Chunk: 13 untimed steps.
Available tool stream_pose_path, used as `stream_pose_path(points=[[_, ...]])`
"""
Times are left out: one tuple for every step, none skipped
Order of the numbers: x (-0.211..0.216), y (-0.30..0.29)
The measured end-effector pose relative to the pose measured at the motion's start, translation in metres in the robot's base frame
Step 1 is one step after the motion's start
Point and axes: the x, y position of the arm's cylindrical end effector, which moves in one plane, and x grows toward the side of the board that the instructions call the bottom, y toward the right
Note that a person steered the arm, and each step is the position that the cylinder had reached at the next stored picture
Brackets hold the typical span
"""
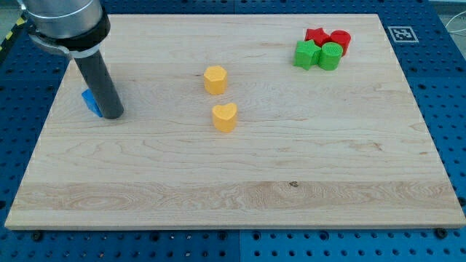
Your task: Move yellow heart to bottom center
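Note:
The yellow heart point(225, 116) lies a little left of the board's middle. A yellow hexagon block point(215, 79) sits just above it. My tip point(111, 114) rests on the board at the view's left, far left of the heart. It stands against a blue block point(90, 102) that the rod partly hides; the blue block's shape cannot be made out.
A cluster sits at the view's top right: a red star point(315, 36), a red cylinder point(341, 40), a green star point(306, 54) and a green cylinder point(330, 56). The wooden board point(233, 196) lies on a blue pegboard. A marker tag point(401, 33) is at the top right corner.

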Motion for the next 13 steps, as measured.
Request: stream_pose_path(points=[[0.0,-0.001],[0.0,-0.003],[0.0,-0.007],[0.0,0.01],[-0.004,0.055],[-0.004,0.09],[-0.008,0.098],[-0.014,0.13],[-0.012,0.169],[-0.003,0.199],[0.015,0.201],[0.042,0.194],[0.073,0.165]])
